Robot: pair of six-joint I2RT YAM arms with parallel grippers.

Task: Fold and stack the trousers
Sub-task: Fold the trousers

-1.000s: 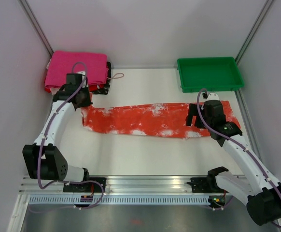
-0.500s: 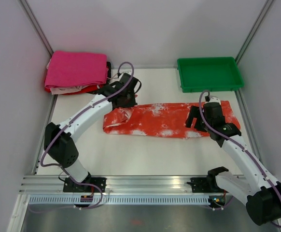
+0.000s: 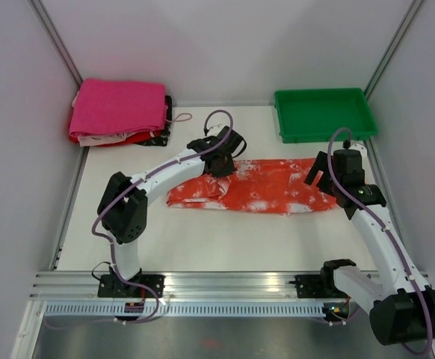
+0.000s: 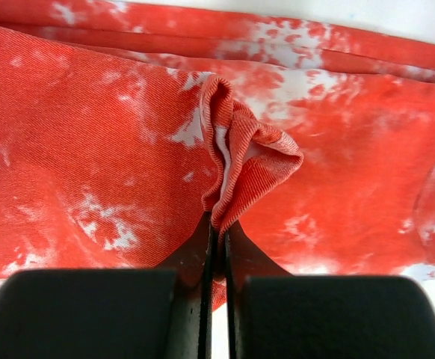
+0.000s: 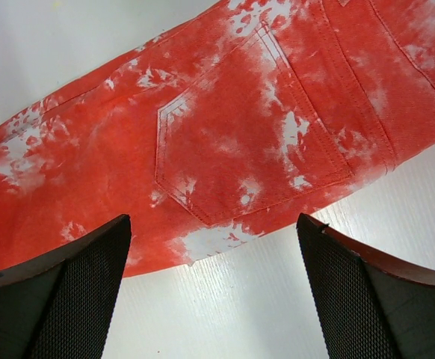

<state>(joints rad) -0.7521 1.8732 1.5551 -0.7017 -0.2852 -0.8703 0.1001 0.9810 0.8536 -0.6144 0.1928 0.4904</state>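
white table (image 3: 202, 239), left tool (image 4: 216, 223) pinching bunched trousers (image 4: 90, 149), right tool (image 5: 210, 221) wide, back pocket (image 5: 240, 142) visible only wrist-side

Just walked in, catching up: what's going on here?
Two arms are folding orange-red trousers lying on the table. The left gripper is shut on a pinch of fabric, held above the trousers' middle, with the left end doubled over. The right gripper hangs open over the back-pocket end, gripping nothing. A folded pink cloth and a green tray sit at the far corners.
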